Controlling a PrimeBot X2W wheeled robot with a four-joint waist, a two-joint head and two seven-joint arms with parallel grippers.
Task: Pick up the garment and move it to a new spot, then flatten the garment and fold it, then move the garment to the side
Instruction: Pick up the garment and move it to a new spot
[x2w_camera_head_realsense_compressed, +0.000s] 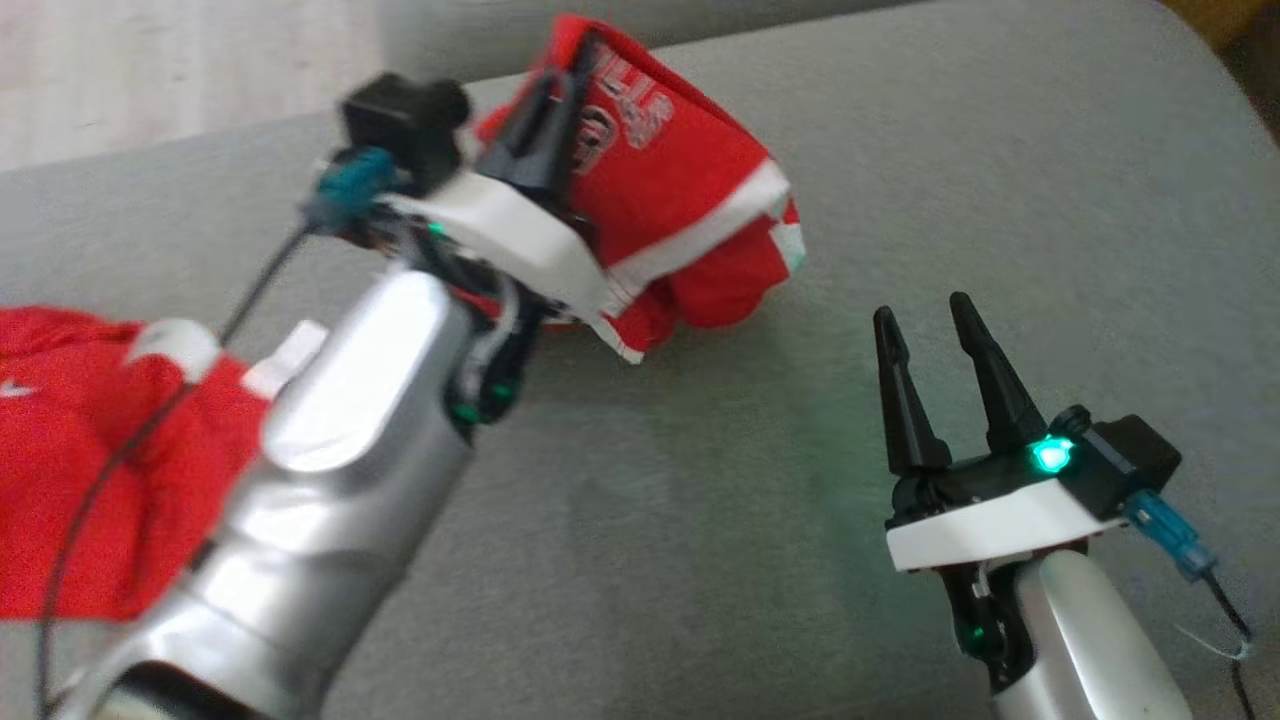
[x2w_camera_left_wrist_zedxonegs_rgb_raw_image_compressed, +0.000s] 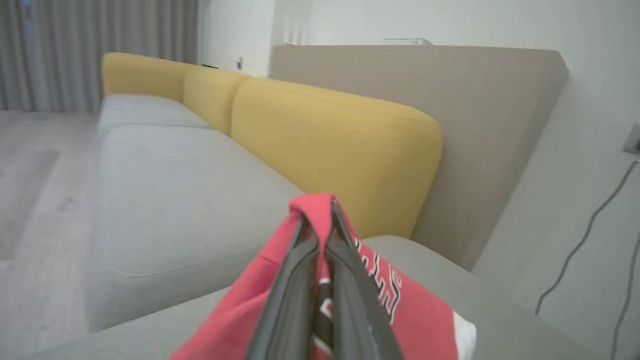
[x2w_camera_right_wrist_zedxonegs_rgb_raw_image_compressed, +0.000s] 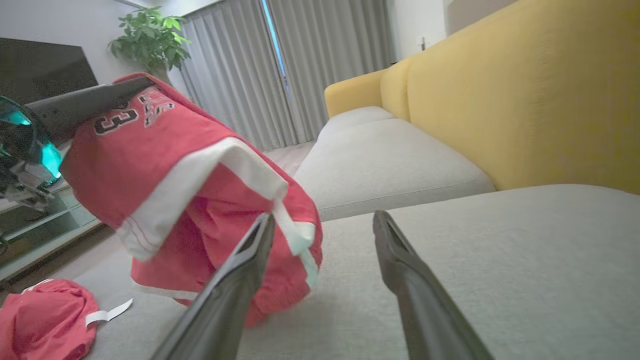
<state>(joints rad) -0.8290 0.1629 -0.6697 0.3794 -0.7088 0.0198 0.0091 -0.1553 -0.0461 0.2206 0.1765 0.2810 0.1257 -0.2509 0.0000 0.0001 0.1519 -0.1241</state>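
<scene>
Where the left pincer (x2w_camera_head_realsense_compressed: 570, 75) clamps, the red garment (x2w_camera_head_realsense_compressed: 680, 190) peaks.

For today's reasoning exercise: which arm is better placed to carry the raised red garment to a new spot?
Left. The left claw is shut on the garment at its top; the right claw stands open and empty.

Silver forearms (x2w_camera_head_realsense_compressed: 330, 480), white wrist plates (x2w_camera_head_realsense_compressed: 1000, 530), black fingers (x2w_camera_head_realsense_compressed: 905, 400), green lights (x2w_camera_head_realsense_compressed: 1050, 455)
</scene>
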